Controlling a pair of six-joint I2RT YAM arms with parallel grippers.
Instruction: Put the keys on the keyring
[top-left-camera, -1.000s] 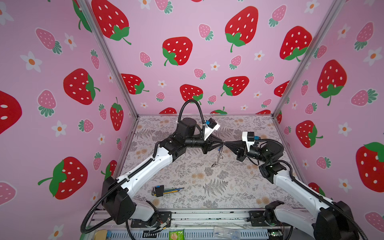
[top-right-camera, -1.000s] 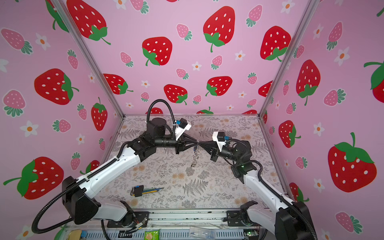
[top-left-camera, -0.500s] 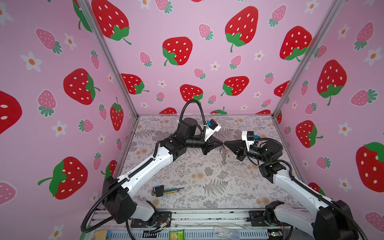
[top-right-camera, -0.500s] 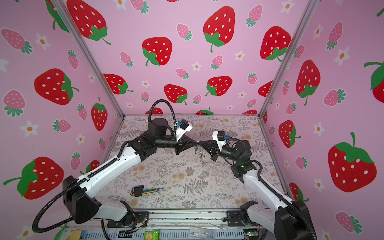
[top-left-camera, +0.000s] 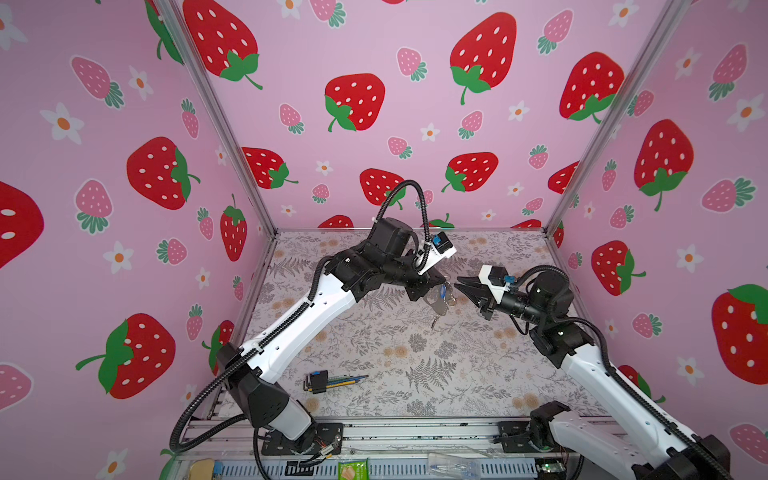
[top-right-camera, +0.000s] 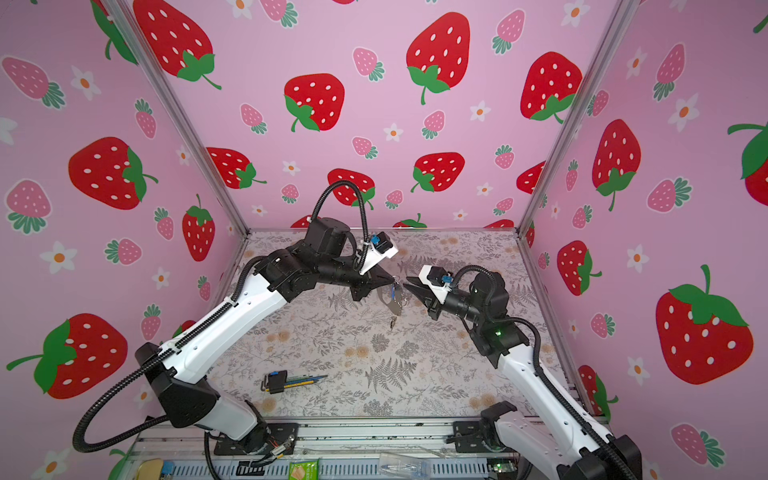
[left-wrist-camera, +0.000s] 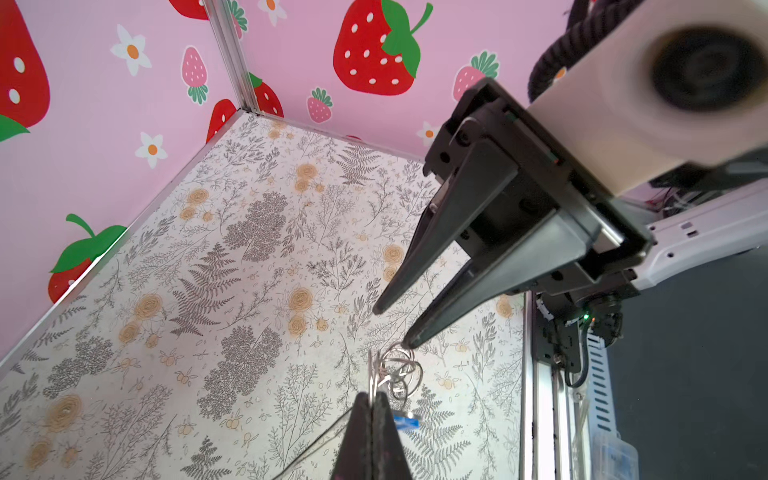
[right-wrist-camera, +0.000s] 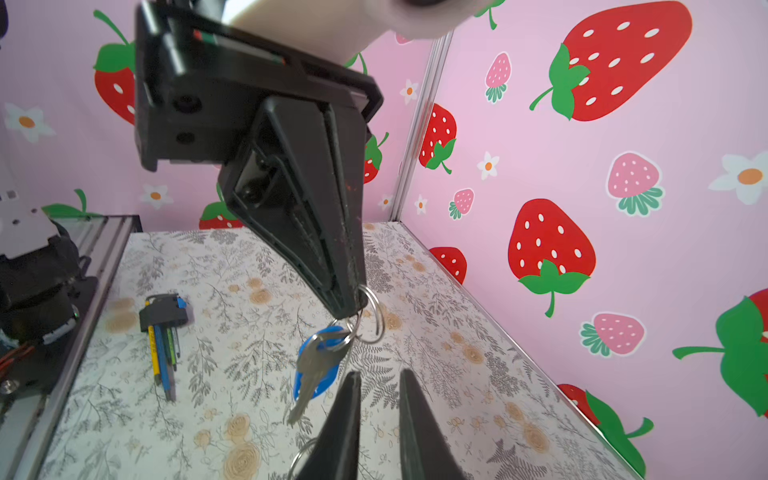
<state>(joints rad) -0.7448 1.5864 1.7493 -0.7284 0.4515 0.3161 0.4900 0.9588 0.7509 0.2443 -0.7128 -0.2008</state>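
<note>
- L gripper (right-wrist-camera: 349, 305): clamped tight on metal rings (left-wrist-camera: 395, 370), up in the air, well behind hex-key set (top-left-camera: 332, 380) & to its right in both top views.
- Blue-tag key (right-wrist-camera: 309, 374): dangles from the rings, clear of mat (top-left-camera: 415, 353).
- R gripper (left-wrist-camera: 390, 328): narrow gap, holds nothing, tips right by rings (contact unclear), farther right of hex-key set.

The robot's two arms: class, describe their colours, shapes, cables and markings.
The left arm and right arm are alike: white shells on long links, black joints. Ribbed black cable hose runs along each. The jaws are black tapered wedges. Each wrist carries a white camera block with a blue plug.
</note>
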